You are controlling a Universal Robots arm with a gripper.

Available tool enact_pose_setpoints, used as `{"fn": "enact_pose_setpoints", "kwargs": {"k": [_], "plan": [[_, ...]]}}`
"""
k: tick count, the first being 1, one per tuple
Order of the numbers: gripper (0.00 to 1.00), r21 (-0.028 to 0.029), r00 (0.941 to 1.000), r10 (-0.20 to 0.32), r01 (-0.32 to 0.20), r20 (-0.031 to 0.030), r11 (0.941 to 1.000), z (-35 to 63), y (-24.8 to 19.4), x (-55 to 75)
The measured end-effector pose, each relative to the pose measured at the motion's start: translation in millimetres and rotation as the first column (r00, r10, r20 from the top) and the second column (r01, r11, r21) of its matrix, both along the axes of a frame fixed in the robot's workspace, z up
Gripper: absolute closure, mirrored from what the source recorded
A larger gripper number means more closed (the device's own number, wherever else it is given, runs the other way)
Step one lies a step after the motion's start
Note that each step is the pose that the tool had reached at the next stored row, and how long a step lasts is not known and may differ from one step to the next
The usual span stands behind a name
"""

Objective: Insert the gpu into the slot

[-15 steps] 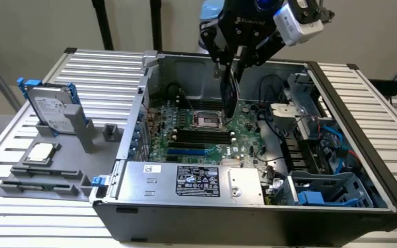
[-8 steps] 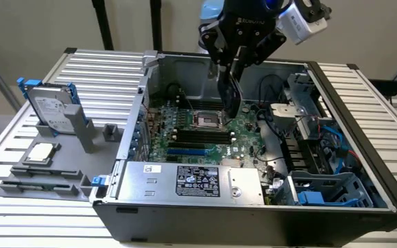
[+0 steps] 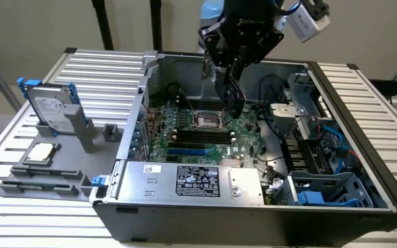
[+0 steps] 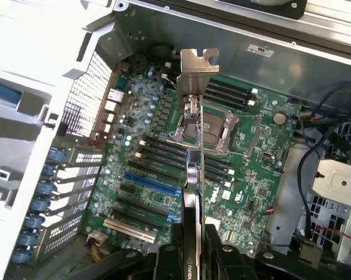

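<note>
Gripper (image 4: 193, 259) clamped on the gpu (image 4: 193, 192), card seen edge-on; white lettering by the fingers, seemingly NVIDIA, cut off at the edge; silvery bracket (image 4: 197, 71) at the card's far end; card over the motherboard (image 4: 245, 204) by the CPU socket (image 4: 213, 125), not in the slot (image 4: 151, 188); blue slot bare, off to one side; silver box (image 3: 143, 178) label (image 3: 197, 181) unreadable.

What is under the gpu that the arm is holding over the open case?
The green motherboard, with its processor socket and black memory strips. The gpu edge covers a thin line of board. The blue slot lies beside it, uncovered.
</note>
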State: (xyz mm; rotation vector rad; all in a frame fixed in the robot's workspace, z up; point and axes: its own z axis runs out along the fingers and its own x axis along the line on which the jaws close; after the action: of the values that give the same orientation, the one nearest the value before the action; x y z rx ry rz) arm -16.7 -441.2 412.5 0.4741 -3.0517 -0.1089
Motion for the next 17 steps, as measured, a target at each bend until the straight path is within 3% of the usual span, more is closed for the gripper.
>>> {"fn": "enact_pose_setpoints", "kwargs": {"k": [5,9,13,17], "plan": [[0.74,0.0005,0.9958,0.091,-0.091,0.0001,0.9958,0.0,0.0,0.0],[0.74,0.001,0.9866,0.163,-0.163,0.0002,0.9866,0.0,0.0,0.0],[0.74,0.0024,0.9721,0.234,-0.234,0.0004,0.9721,0.0,0.0,0.0],[0.74,0.0043,0.9526,0.304,-0.304,0.001,0.9526,0.0,0.0,0.0]]}}
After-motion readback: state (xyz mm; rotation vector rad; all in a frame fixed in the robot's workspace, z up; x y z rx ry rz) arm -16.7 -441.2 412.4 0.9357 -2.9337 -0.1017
